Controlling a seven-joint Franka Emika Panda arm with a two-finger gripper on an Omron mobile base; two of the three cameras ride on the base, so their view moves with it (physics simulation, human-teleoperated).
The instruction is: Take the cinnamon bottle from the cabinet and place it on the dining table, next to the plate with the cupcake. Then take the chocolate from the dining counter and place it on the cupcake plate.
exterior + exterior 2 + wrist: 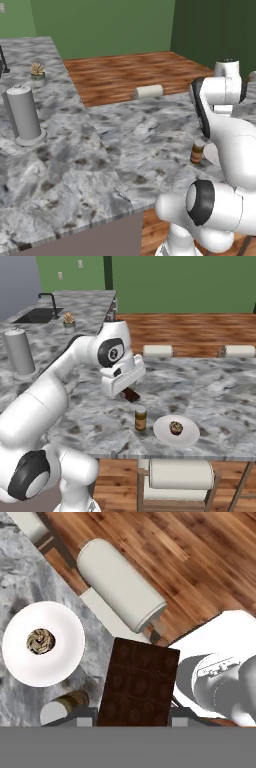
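End effector (132, 724): closed on the chocolate (139, 684), one dark finger tip at each side of the bar; in the right base view the bar (131, 395) hangs under the hand, lifted off the marble surface (210, 386).
Chocolate's long axis: it runs up the hand view, away from the finger tips, so the bar sticks out ahead of the hand with its grid face to the camera.
Way to the target: in the hand view the plate (60, 657) lies to the left of the bar and a little above its gripped end; in the right base view the plate (189, 437) sits near the front edge of the surface, to the right of and nearer than the hand. I judge that the coming move is a carry across to that plate, then a lowering.
Cupcake (175, 428): near the plate's middle, so bare rim is left around it for the bar.
Cinnamon bottle (141, 418): upright on the surface just beside the plate on its left, between the hand and the plate; that half of the task looks done, and I judge the bottle the thing most likely to be knocked on the way.
Count: one chocolate, one cupcake, one plate, one cinnamon bottle, one arm.
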